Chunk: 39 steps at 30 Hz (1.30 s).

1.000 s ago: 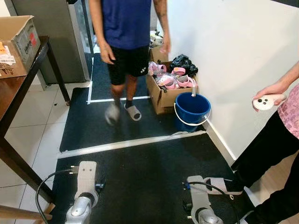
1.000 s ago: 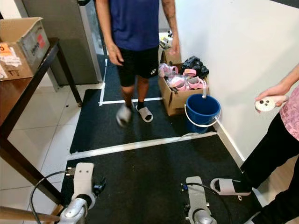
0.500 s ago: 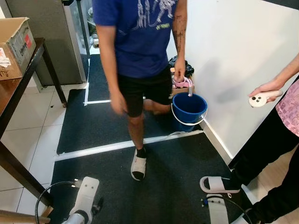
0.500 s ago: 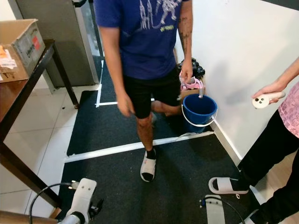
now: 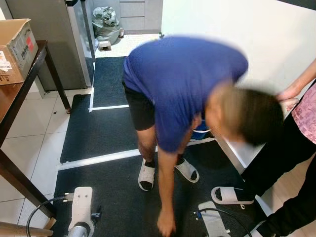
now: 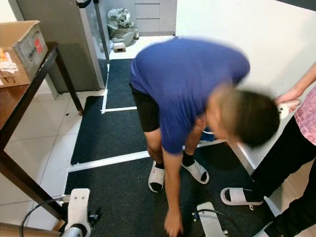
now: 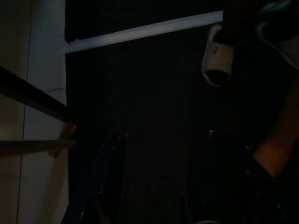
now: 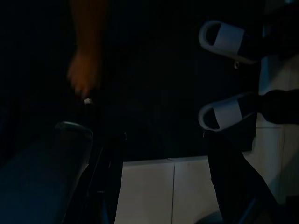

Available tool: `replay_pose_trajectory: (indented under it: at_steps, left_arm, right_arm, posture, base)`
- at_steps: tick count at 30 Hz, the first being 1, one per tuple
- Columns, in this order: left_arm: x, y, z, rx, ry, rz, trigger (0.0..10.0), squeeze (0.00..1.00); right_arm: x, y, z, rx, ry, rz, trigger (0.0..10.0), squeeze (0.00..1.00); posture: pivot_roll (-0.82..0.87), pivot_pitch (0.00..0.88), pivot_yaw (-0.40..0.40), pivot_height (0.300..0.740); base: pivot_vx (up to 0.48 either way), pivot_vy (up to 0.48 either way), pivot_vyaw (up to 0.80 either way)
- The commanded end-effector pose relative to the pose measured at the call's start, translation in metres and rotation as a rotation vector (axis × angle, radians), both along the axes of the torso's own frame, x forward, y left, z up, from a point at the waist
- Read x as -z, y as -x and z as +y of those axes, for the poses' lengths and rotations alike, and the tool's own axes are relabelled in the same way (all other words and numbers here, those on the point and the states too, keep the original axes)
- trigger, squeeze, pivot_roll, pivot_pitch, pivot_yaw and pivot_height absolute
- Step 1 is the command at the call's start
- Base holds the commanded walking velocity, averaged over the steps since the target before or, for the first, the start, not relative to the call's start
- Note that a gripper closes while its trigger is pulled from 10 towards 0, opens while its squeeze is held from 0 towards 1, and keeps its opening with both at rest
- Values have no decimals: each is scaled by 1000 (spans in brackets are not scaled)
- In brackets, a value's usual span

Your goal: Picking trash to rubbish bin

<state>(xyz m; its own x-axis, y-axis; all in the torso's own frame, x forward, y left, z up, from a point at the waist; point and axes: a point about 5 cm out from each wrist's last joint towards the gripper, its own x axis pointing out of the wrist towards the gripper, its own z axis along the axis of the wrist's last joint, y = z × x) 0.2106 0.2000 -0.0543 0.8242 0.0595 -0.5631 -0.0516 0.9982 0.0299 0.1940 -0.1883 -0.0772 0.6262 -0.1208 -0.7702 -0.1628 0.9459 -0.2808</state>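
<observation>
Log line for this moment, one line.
arms: left arm, right arm low, moving | person bent, hand down at mat | bucket mostly hidden | trash: none made out

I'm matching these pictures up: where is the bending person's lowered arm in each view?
Left eye view: lowered arm, bottom centre of the picture.
Right eye view: bottom centre.
Left wrist view: dim, at the picture's right edge.
Right wrist view: the picture's upper left.
Shared landmark: black floor mat.
</observation>
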Motion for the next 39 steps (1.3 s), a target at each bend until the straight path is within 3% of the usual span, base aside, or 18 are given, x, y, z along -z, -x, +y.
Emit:
replay_pose_trajectory:
  at_steps: [1,39]
  left_arm:
    - [-2,-4,-4,29,-21,-16,10000,0]
    - [-6,-9,-5,32,-46,-38,10000,0]
  right_arm:
    - [-1,-2,4,-22,-7,-10,10000,0]
    - [1,3,1,-34,14,-1,10000,0]
  posture:
    - [-3,49,2,740]
    - [3,37,-2,740]
  base:
    - [0,0,0]
    - [0,0,0]
